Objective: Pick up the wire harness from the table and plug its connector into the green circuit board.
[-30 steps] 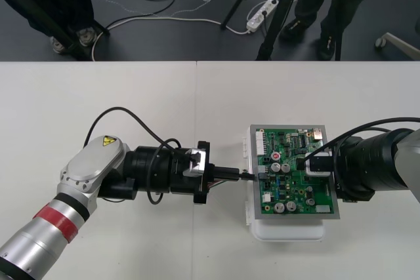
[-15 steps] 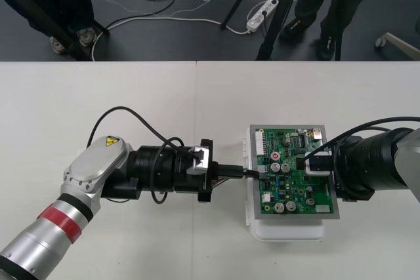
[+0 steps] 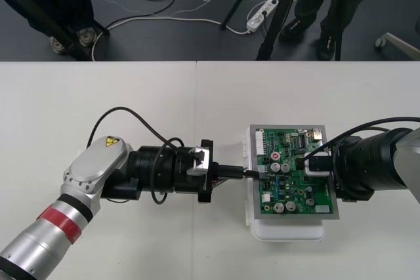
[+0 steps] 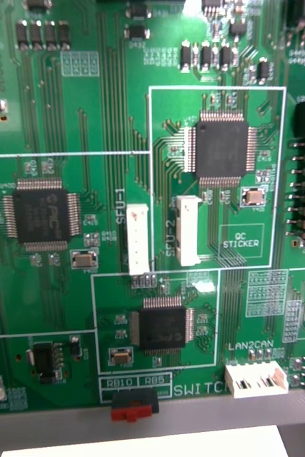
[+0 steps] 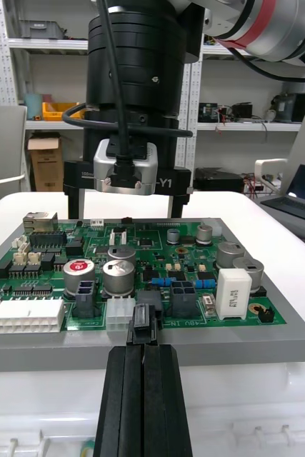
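Two arms meet at the board (image 3: 289,191) on the tabletop (image 3: 131,109). From the left, one arm lies level, and the left gripper (image 3: 245,173) has its fingers (image 5: 123,400) pressed together on the harness plug (image 5: 141,330), which pokes from their tips against the board's left edge; seated or not, I cannot tell. The right gripper (image 5: 123,213) stands upright over the board's right side, fingers spread wide.

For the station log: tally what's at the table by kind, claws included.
Green circuit board: 1
White base: 1
Harness plug: 1, held by the left claw at the board's near edge
Claws: 2, left claw and right claw
Total: 5
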`<action>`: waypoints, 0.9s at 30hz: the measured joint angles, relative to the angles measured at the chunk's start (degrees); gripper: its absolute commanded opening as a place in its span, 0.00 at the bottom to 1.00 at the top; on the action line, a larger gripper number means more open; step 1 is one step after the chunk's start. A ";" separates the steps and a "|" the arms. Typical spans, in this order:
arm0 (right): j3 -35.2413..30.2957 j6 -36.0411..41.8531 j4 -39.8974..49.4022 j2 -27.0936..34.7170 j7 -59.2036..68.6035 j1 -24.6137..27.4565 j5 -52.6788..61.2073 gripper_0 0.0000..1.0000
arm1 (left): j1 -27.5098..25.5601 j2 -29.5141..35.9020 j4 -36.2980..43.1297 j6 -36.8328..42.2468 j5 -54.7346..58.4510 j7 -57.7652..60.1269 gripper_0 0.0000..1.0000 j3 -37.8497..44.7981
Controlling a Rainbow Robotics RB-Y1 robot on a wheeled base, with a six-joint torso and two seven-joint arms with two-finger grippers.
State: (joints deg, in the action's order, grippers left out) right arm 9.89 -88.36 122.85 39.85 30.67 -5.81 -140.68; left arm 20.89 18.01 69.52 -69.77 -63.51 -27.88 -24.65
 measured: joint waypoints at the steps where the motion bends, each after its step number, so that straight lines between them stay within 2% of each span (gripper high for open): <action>1: 0.00 -0.01 0.00 0.00 0.00 0.00 0.00 1.00 | -0.18 0.05 0.38 0.03 -0.28 0.00 0.00 0.00; 27: 0.10 -0.04 0.00 0.00 0.00 -0.16 0.01 1.00 | -1.13 1.11 2.41 0.88 -1.04 -0.01 0.00 0.00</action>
State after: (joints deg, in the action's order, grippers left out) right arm 9.99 -88.39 122.85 39.85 30.67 -5.97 -140.68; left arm 19.76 19.12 71.94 -68.89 -64.56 -27.89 -24.65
